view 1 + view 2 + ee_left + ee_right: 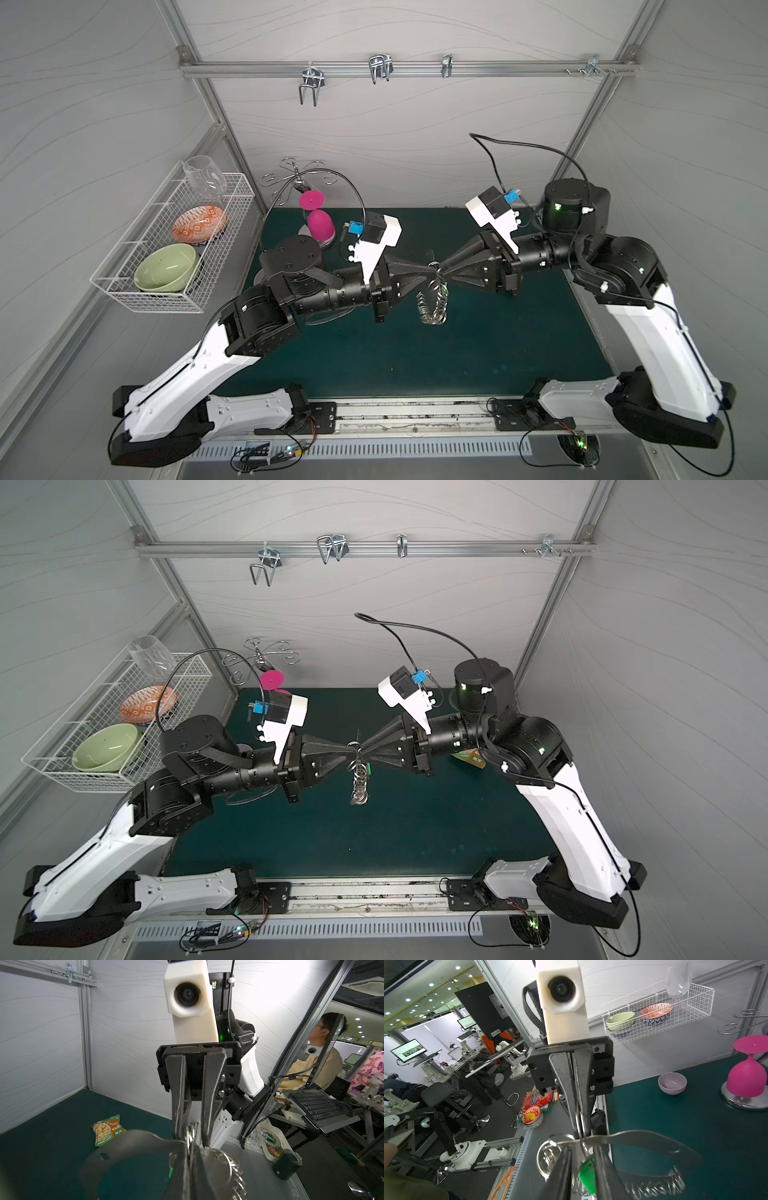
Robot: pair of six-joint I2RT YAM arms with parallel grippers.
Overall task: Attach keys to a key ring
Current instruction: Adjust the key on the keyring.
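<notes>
Both arms meet above the middle of the green mat in both top views. The key ring [433, 305] [360, 785], a flat grey oval plate [643, 1140] [124, 1142] rimmed with small wire rings, hangs edge-on between them. My left gripper [431, 276] [353, 752] [191, 1152] is shut on its upper rim. My right gripper [443, 276] [363, 752] [581, 1148] faces it tip to tip, its jaws apart. The green key [587, 1174] [171, 1169] dangles between those jaws, touching one finger, with a gap to the other.
A green-orange snack packet [107, 1129] [469, 756] lies on the mat [457, 353] under the right arm. An upturned pink goblet [320, 226] on a metal stand base and a lilac bowl [672, 1082] are at the back left. A wire basket [174, 249] with bowls hangs on the left wall.
</notes>
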